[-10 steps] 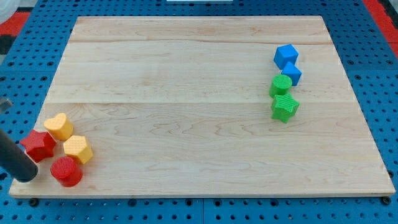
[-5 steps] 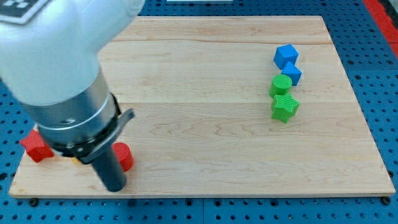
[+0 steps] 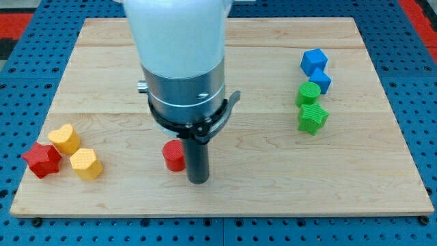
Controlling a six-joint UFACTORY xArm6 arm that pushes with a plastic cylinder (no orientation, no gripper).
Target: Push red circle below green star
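Pincer: none on rig; my tip [image 3: 197, 180] touching red circle [image 3: 173, 156] w/ rod.

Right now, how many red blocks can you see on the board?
2. The red circle sits just left of my tip; the red star is near the view's bottom-left corner. The arm may hide more.
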